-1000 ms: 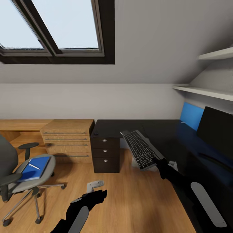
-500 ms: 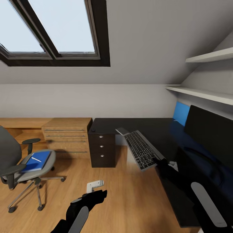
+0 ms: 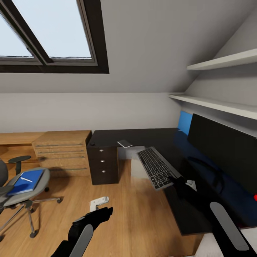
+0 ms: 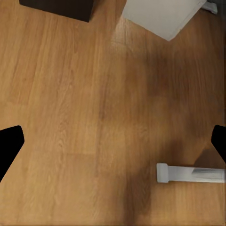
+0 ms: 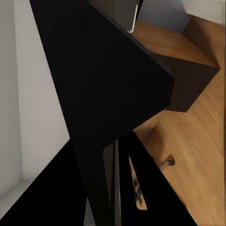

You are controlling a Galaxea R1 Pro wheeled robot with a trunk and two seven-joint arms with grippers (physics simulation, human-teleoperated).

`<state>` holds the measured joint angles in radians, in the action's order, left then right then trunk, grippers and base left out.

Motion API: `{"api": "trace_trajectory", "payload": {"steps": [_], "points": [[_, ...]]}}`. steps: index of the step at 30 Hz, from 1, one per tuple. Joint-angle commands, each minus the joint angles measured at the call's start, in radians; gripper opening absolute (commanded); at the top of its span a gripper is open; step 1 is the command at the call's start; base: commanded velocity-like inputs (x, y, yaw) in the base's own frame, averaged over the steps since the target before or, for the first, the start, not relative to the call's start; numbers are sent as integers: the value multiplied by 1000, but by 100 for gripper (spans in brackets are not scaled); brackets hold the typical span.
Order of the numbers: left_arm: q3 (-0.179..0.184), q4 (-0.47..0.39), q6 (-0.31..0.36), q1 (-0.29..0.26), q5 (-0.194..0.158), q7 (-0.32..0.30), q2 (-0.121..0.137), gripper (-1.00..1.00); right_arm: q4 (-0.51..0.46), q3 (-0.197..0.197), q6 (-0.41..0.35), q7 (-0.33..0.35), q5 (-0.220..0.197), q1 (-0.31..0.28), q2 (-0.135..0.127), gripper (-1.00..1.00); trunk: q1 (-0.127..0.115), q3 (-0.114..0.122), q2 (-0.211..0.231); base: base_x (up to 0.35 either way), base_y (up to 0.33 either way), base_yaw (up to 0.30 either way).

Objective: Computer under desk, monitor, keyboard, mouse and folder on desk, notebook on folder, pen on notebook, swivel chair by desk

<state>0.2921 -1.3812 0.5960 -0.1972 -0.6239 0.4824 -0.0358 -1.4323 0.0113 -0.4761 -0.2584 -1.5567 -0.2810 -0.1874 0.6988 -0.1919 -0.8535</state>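
Note:
My right gripper [image 3: 174, 179] is shut on the near end of the silver-grey keyboard [image 3: 155, 167] and holds it tilted in the air just over the black desk's [image 3: 142, 137] front edge. The wide black monitor [image 3: 223, 149] stands on the desk at the right. A small grey notebook [image 3: 124, 143] and a black mouse [image 3: 92, 144] lie on the desk's far wing. The light-grey computer [image 3: 137, 167] stands under the desk. At the left, the swivel chair [image 3: 21, 194] carries the blue folder [image 3: 25, 181] with the pen [image 3: 26, 179] on it. Low over the floor, my left gripper [image 3: 102, 211] is open and empty.
A light-wood drawer chest [image 3: 61, 152] stands beside the desk's black drawers [image 3: 103, 165]. A white bracket-like piece [image 3: 98, 202] [image 4: 189, 173] is part of my left gripper. Two wall shelves [image 3: 217, 105] hang above the monitor. Open floor lies between chair and desk.
The whole picture has slid left, so the camera has turned right toward the desk. The keyboard stays in my right gripper. The notebook now shows from behind the keyboard.

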Motion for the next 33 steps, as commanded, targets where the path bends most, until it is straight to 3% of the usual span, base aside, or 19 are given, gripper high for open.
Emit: {"api": "trace_trajectory", "payload": {"steps": [1, 6, 17, 26, 33], "points": [[0, -1, 1, -1, -10, 10, 0, 100, -1, 1, 2, -7, -16, -1, 0, -100, 0, -2, -1, -2, -1, -263], [-1, -1, 1, -1, -7, 10, -1, 100, 1, 1, 3, -7, -16, -1, 0, -100, 0, -2, -1, -1, 0, -251], [5, -29, -14, 4, -6, 12, -1, 100, 1, 1, 1, -5, -15, -1, -1, -100, 0, -2, -1, 0, 0, -9], [24, -33, -15, 4, -6, 12, -1, 100, 28, -1, 1, 65, -12, -1, -1, -100, 0, -2, -1, 0, 0, 0], [24, -27, -15, 4, -6, 12, -1, 100, 150, -52, 8, 83, -9, -1, 0, -100, 0, -2, -1, 0, 0, 0]]}}
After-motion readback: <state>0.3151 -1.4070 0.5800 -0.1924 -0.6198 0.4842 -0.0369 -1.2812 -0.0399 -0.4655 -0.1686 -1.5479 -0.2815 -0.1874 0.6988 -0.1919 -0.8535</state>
